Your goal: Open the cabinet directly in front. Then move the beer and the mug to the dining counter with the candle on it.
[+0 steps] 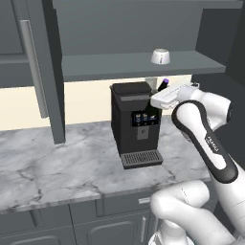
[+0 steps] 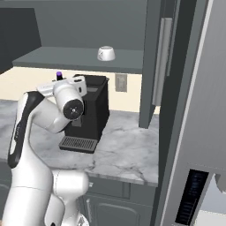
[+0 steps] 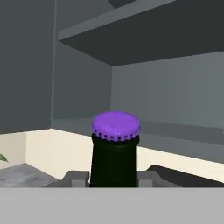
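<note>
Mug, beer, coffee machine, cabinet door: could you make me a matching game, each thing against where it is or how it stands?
Things:
1. mug
2. beer
3. coffee machine
4. cabinet door

Places or states:
A. swung open
B. on the marble worktop
C. between the fingers of the hand
D. upside down on the cabinet shelf

Pairs: 1-D, 2-C, 3-B, 4-A

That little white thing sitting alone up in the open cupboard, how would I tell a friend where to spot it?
Look at the dark grey wall cabinet with its doors open, above the marble worktop. On its grey shelf, above the black coffee machine, sits a small white mug, upside down. It is the one pale, rounded thing on that shelf.
</note>
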### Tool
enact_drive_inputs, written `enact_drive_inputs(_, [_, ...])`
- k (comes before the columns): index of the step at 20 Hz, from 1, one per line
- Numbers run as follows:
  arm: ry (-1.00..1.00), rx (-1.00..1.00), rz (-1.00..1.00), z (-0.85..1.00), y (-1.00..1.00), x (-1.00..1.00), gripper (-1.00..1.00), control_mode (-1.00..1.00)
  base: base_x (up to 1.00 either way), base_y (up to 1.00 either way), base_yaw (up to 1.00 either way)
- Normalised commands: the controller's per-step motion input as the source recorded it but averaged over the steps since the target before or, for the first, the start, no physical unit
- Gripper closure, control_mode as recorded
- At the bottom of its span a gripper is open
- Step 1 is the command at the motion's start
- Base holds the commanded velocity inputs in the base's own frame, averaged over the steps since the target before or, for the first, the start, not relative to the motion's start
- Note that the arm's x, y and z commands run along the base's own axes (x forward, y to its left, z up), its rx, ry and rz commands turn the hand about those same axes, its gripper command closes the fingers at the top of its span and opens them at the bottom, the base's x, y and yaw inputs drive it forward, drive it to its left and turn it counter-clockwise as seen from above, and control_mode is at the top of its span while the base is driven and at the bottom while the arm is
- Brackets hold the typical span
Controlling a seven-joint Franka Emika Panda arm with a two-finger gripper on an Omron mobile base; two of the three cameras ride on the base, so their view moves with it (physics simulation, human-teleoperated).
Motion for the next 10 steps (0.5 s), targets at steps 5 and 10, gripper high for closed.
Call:
enact_drive_inputs(5, [0.0, 0.0, 0.01, -0.03, 0.0, -0.19, 1.0, 1.0, -0.8, -0.06, 0.14])
enact_drive_inputs(10, [0.0, 0.0, 0.0, 0.0, 0.0, 0.0, 1.0, 1.0, -0.67, -0.18, 0.77])
